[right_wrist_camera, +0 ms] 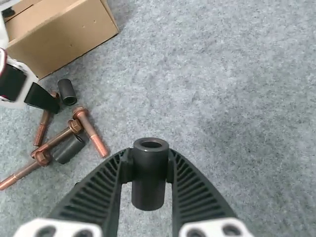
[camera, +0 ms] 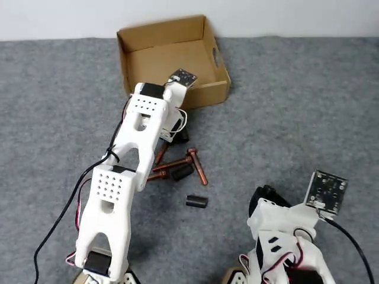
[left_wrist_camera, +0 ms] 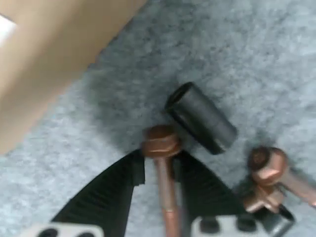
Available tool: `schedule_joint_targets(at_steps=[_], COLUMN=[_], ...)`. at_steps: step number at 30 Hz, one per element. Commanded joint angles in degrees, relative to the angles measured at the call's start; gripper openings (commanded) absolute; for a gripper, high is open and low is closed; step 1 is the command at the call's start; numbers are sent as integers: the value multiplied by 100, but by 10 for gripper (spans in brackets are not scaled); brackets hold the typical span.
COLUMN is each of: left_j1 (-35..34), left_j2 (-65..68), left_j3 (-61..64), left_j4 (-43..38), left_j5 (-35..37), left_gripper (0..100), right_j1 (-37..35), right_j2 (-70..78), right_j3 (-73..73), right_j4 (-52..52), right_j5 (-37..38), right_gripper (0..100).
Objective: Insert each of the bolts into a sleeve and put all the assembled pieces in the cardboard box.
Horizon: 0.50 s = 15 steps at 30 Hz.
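Between still-open jaws of left gripper: copper-coloured metal bolt, hex head sticking out past fingertips. Just beside that head, lying on grey carpet: short black cylindrical sleeve. Gripped in jaws of right gripper, at near right: second black sleeve, open bore visible. At far centre: open brown cardboard box. Near side of box: loose copper bolts, third black sleeve among them, fourth black sleeve slightly nearer.
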Motion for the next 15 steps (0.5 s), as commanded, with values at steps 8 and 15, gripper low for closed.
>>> schedule_joint_targets(at_steps=[8, 15], left_j1=[35, 642], left_j2=[-492, -2127], left_j3=[-321, -145], left_j4=[1037, 1037], left_j5=[659, 1134], left_gripper=[5, 4], right_j1=[40, 22], right_j2=[-31, -31], right_j3=[-18, 141], right_j4=[-145, -259], right_j5=[44, 281], right_gripper=[8, 8])
